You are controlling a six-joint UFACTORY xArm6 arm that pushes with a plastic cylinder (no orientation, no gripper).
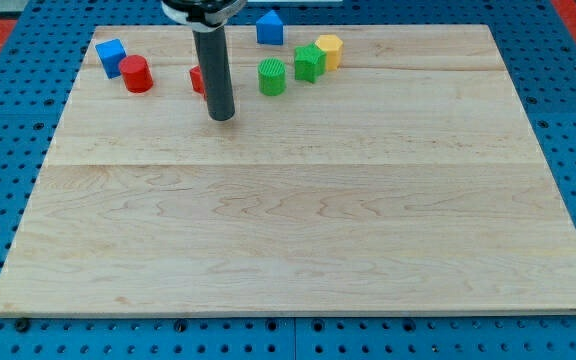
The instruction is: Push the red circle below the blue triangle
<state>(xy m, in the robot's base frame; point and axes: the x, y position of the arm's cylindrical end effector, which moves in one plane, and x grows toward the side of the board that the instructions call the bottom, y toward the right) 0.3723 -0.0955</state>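
The red circle stands near the view's top left, next to a blue cube on its upper left. The blue triangle-topped block is at the view's top centre. My tip rests on the board, to the right of and slightly below the red circle, and below-left of the blue triangle. The rod partly hides a second red block, whose shape I cannot make out.
A green circle, a green star-like block and a yellow block sit in a row below-right of the blue triangle. The wooden board lies on a blue pegboard.
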